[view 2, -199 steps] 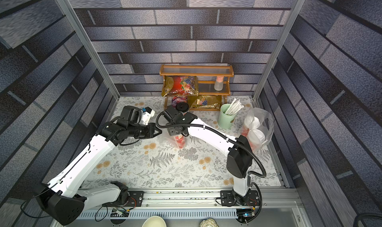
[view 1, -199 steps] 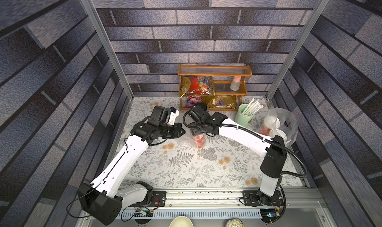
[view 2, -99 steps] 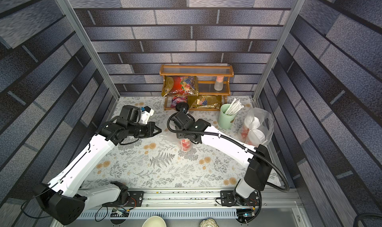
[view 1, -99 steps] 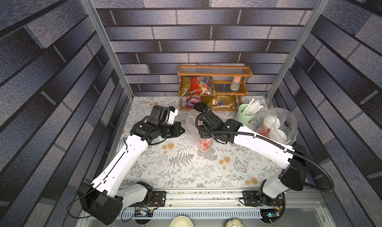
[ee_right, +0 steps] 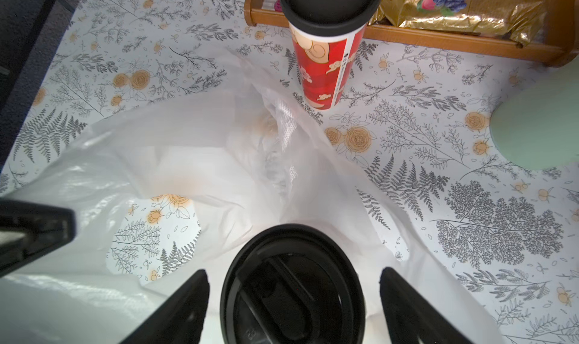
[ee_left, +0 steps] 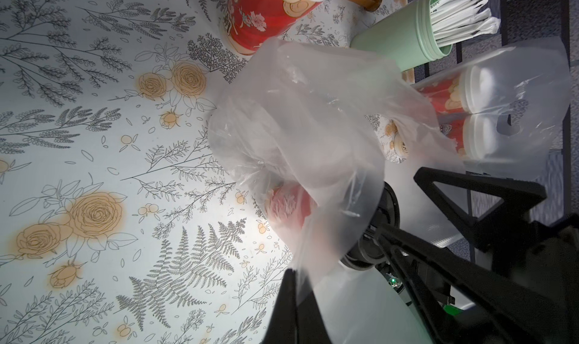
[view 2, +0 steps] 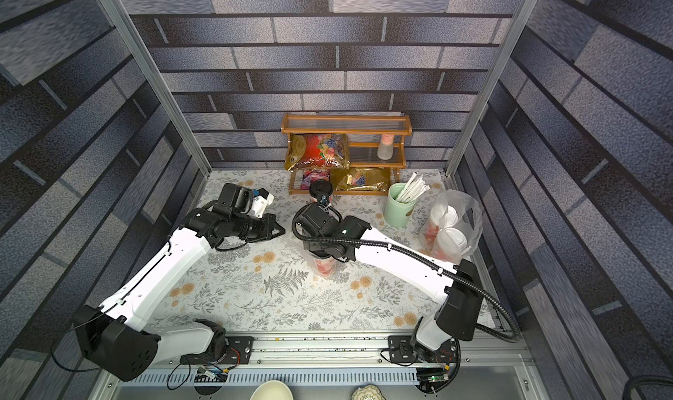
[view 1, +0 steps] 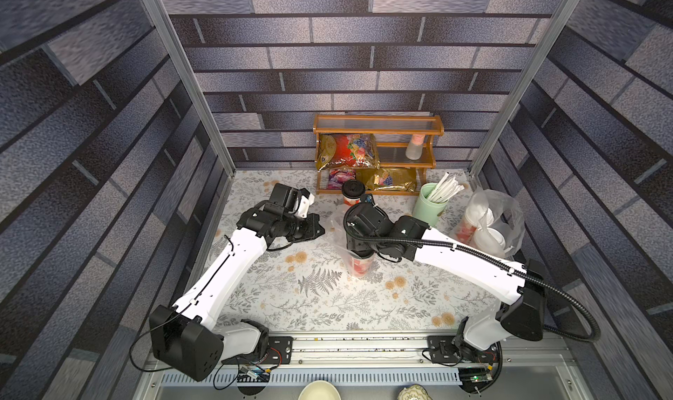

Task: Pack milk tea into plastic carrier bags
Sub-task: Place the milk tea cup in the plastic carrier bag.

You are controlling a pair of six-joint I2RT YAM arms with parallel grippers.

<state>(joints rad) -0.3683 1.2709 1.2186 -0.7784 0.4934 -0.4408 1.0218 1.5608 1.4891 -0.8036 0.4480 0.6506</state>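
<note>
Right wrist view: right gripper [ee_right: 293, 272] released around the bagged cup [ee_right: 293, 290]; left gripper [ee_left: 294, 283] clenches the bag [ee_right: 188, 145]. Lifting out could snag film and topple the cup.

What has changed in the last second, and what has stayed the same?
The right gripper carried the red paper cup with the black lid, inside the clear plastic carrier bag, toward the robot's side, then spread its fingers off it. The left gripper stays shut on that bag's rim; the second black-lidded red cup and the packed bag of white-lidded cups have not moved.
</note>
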